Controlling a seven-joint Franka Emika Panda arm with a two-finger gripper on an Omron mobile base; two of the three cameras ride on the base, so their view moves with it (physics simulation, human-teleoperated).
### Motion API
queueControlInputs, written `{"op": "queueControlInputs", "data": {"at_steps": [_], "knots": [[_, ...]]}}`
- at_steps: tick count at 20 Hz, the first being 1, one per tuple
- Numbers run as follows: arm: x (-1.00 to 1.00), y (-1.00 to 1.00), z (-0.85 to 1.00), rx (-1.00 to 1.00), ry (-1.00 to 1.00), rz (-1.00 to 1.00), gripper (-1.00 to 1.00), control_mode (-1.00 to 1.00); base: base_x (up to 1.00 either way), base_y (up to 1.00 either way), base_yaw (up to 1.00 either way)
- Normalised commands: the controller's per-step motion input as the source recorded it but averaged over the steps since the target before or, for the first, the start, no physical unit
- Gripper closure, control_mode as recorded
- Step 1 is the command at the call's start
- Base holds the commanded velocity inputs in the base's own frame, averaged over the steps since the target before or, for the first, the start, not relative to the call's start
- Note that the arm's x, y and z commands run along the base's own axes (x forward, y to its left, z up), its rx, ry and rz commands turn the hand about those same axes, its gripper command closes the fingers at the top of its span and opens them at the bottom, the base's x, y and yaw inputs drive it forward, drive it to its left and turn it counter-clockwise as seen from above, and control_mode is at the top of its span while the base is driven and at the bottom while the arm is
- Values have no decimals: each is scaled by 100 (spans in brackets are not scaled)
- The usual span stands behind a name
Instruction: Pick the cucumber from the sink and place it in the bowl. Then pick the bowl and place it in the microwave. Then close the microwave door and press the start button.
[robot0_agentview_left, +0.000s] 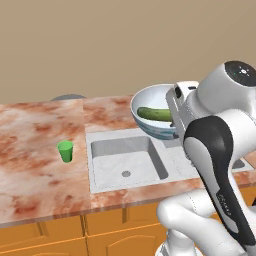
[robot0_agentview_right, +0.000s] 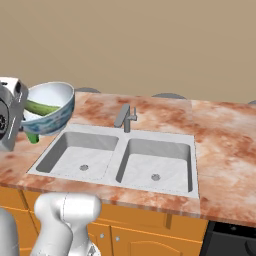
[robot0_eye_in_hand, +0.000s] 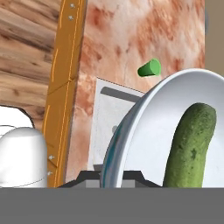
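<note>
The bowl (robot0_agentview_left: 152, 112) was seen lifted clear of the bench (robot0_agentview_left: 35, 145), tilted on its side above the far edge of the sink (robot0_agentview_left: 127, 162), with its white inside turned up and toward the robot. The cucumber (robot0_agentview_left: 155, 114) was lying inside the bowl, resting against the lower wall. The tool (robot0_agentview_left: 175, 107) was placed at the right rim of the bowl, and the bowl was held up by it with the rim between the fingers, though the fingertips themselves were hidden behind the bowl and the hand. In the right base view the bowl (robot0_agentview_right: 50, 114) was shown above the left corner of the sink (robot0_agentview_right: 120, 155), beside the grey hand of the arm, with the cucumber (robot0_agentview_right: 42, 107) visible in it as a green strip. The faucet (robot0_agentview_right: 125, 117) was standing at the far side of the sink, between the two basins, well apart from the bowl. A small green cup (robot0_agentview_left: 65, 151) was standing upright on the bench to the left of the sink. In the hand view the cucumber (robot0_eye_in_hand: 190, 146) was lying against the white inside of the bowl (robot0_eye_in_hand: 144, 144), and the cup (robot0_eye_in_hand: 149, 68) was seen beyond the rim.
</note>
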Motion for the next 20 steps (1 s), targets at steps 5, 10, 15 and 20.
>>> {"op": "queueControlInputs", "data": {"at_steps": [5,10,15,20], "knots": [[0,-3,0,0,2,0,100,-100,0,0,0],[0,0,0,0,0,0,100,-100,0,0,0],[0,0,0,0,0,0,100,100,-14,3,0],[0,0,0,0,0,0,100,100,-86,0,0]]}}
